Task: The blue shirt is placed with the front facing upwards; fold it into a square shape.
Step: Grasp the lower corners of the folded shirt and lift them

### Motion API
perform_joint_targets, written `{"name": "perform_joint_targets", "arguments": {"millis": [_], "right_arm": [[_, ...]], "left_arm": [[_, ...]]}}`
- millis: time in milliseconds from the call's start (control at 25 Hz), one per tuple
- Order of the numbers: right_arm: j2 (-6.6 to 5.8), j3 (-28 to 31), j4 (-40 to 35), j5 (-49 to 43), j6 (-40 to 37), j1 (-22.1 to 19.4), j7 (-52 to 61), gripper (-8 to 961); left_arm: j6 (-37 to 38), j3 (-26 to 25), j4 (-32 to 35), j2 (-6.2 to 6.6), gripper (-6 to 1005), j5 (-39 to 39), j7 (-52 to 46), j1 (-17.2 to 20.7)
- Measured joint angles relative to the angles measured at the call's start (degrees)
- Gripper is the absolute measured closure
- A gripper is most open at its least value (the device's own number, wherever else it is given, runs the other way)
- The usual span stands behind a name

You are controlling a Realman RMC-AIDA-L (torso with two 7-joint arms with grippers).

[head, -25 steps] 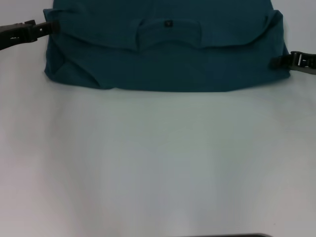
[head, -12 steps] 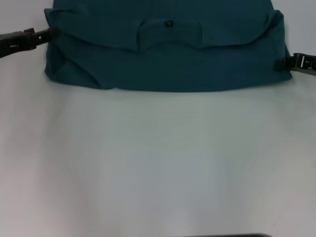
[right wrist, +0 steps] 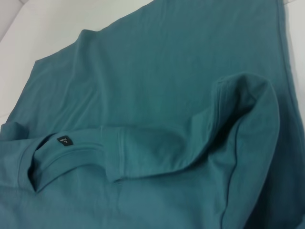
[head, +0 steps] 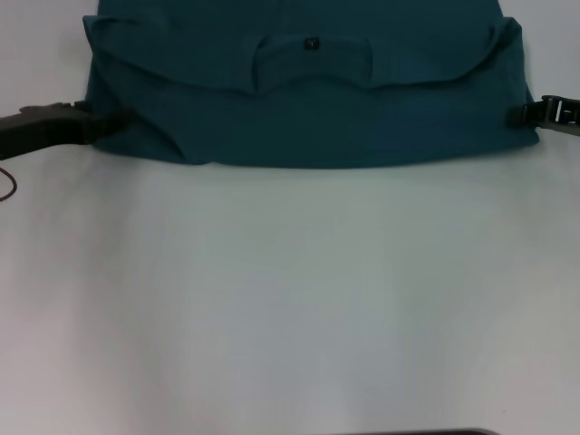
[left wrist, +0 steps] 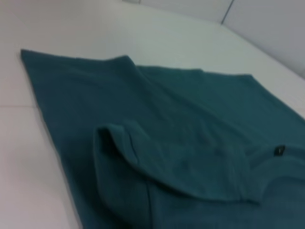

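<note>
Shirt [head: 308,100] lies spread across the far part of the white table [head: 290,299], between the two grippers, its near portion folded back over itself so the collar [head: 308,59] and small black label [head: 311,43] sit on top. Nothing else rests on the bare table nearer than the fold. Plain teal fabric shows everywhere, no lettering visible; the near edge runs fairly straight, with a rumpled corner just beside the left gripper [head: 113,120]. That gripper reaches in low at the shirt's left near corner, its tip at the cloth; it pinches nothing, though whether it is open I cannot tell. The right gripper [head: 518,114] sits at the shirt's right edge, closed on the cloth.
</note>
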Motion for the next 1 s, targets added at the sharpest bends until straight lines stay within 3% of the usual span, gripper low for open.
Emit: {"name": "perform_joint_targets", "arguments": {"millis": [1000], "right_arm": [[-0.01,0.21,0.07,0.00,1.27,-0.04,0.27,905]], "left_arm": [[-6.58,6.39,1.85,-0.34,201,2.20,0.33,-0.92]]}}
